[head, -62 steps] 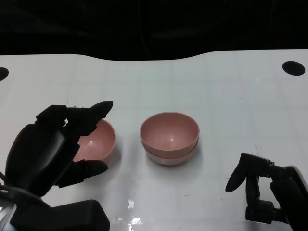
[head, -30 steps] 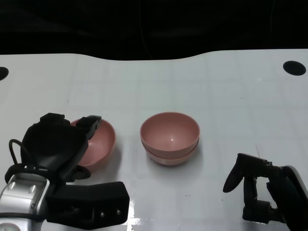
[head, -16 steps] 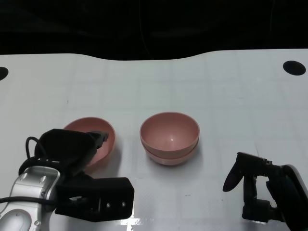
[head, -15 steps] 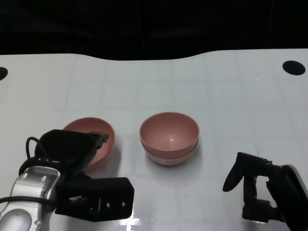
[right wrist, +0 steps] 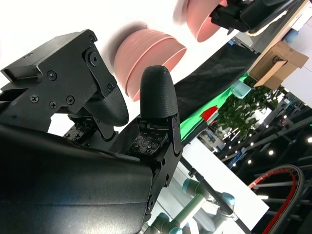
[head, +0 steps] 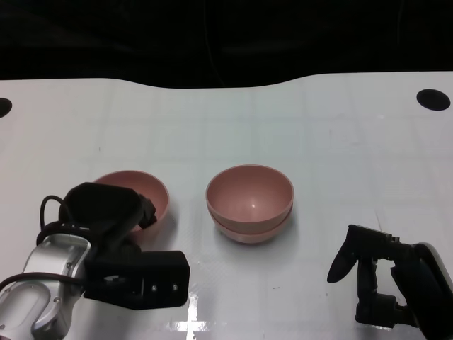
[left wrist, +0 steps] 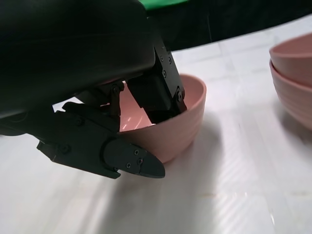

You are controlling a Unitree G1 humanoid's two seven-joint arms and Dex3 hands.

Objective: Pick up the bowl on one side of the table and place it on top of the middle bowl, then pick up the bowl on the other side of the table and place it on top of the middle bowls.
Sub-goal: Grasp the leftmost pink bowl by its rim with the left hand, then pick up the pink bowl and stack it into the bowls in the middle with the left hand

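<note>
Left bowl point(head: 145, 191), smooth pink, was about to be gripped at its near rim by left hand point(head: 106, 212) | stacked middle bowls point(head: 249, 202) sat mid-table | right hand point(head: 375, 276) was held apart, empty.

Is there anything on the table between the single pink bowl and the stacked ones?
No. The head view shows only bare white table between the single bowl and the stacked bowls.

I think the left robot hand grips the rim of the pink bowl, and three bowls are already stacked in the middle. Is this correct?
Not quite. The left robot hand is still closing on the pink bowl's rim, and the middle stack has only two bowls, as the head view and left wrist view show.
</note>
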